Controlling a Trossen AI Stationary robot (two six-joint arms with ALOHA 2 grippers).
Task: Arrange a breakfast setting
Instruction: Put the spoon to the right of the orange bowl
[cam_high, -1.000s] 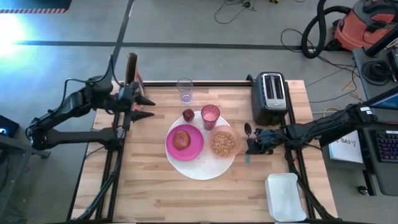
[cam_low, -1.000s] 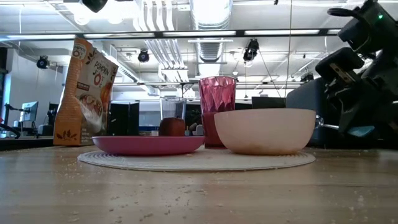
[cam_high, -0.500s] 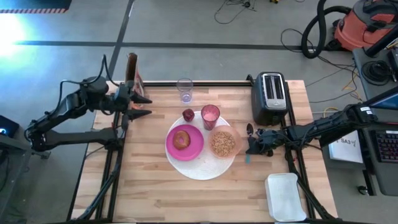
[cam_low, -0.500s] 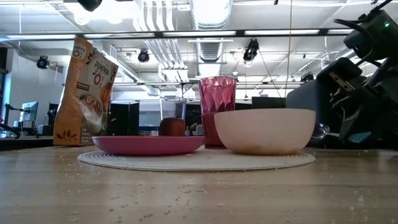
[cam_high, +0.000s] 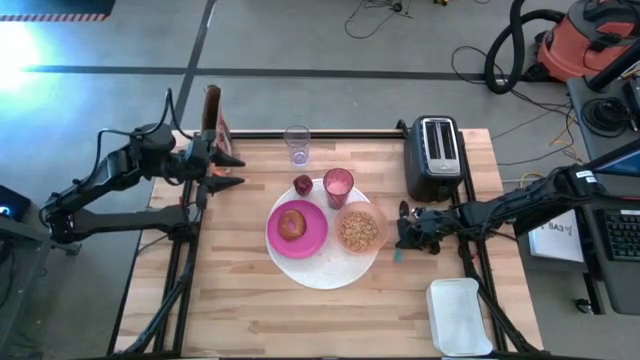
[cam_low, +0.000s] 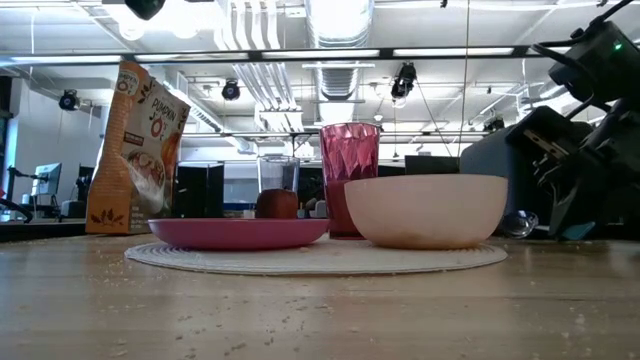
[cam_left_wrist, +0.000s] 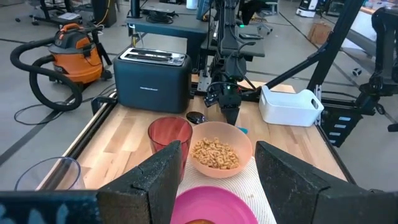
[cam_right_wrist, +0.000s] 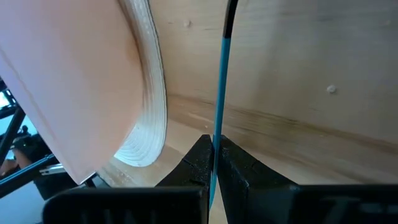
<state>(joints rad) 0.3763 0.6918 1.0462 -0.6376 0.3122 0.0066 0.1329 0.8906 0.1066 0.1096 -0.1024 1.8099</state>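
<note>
Spoon (cam_high: 401, 232) now sits lower at the bowl's (cam_high: 360, 230) three o'clock, pinched in our right claw (cam_high: 405, 236), nearly down on the counter (cam_high: 250, 300). Left claw (cam_high: 228, 172), spread, waits at ten o'clock.

Two dark jointed arms (black cables looped alongside) ending in black two-fingered end effectors
</note>
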